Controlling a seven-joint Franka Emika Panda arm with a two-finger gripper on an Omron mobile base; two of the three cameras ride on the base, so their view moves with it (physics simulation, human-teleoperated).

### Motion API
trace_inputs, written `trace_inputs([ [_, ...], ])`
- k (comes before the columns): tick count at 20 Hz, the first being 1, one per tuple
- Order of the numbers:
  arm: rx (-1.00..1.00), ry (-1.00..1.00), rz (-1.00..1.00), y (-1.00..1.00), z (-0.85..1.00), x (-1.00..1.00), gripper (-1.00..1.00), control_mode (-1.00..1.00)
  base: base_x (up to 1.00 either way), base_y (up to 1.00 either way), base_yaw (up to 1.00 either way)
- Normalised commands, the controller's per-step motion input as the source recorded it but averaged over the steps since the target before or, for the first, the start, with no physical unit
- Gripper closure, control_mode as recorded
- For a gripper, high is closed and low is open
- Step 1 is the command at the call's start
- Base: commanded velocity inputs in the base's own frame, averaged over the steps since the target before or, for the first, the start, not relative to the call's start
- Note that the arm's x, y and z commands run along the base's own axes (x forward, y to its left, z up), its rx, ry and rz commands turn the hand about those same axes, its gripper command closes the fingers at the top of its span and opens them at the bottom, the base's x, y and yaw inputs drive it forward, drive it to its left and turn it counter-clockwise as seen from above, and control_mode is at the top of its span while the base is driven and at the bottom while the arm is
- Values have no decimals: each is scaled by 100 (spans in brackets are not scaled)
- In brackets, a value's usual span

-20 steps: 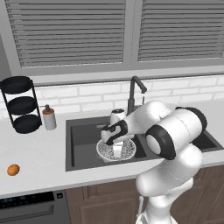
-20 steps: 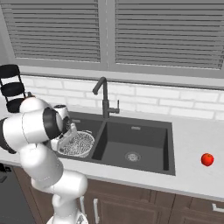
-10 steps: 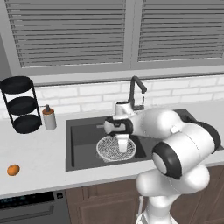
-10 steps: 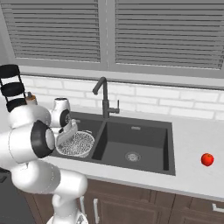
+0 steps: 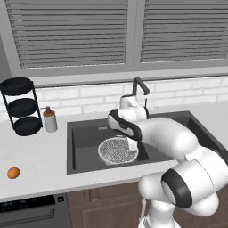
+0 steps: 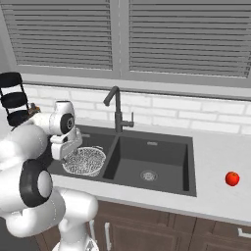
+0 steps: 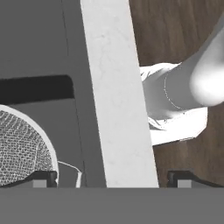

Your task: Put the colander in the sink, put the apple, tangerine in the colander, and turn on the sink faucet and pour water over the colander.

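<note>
The colander [image 5: 117, 150] sits in the left basin of the sink [image 5: 84, 138], toward that basin's right side, next to the divider; from the right base view the same mesh bowl [image 6: 84, 161] lies just below the arm's hand. The claw [image 7: 113, 178] stands wide apart with nothing between its tips — the hand view looks down along the bench's front edge [image 7: 118, 109], with the colander's pale rim [image 7: 43, 140] at its left and dark wooden floor at its right. The tangerine [image 5: 13, 173] rests near the front left corner of the bench, well apart from the sink, seen from the left base camera. The apple [image 6: 232, 178] lies on the bench to the right of the sink, toward the front edge, seen from the right base camera. The sink faucet [image 6: 116, 112] rises at the back edge of the sink over the divider (its lever points to the right in the right base view). A black three-tier rack [image 5: 21, 106] and a pump bottle [image 5: 50, 120] stand at the back left of the bench.
</note>
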Motion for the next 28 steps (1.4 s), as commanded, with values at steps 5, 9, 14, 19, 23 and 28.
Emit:
trace_inputs([
  [5,0,0,36,0,37,-53,-100,-100,0,0,0],
  [9,0,-6,37,-16,45,-43,-100,-100,0,0,0],
  [14,0,-2,38,-19,36,-31,-100,-100,0,0,0],
  [19,2,0,30,-35,22,-8,-100,-100,0,0,0],
  [23,2,0,26,-26,17,0,-100,-100,0,0,0],
  [28,0,0,21,7,26,-9,-100,-100,0,0,0],
])
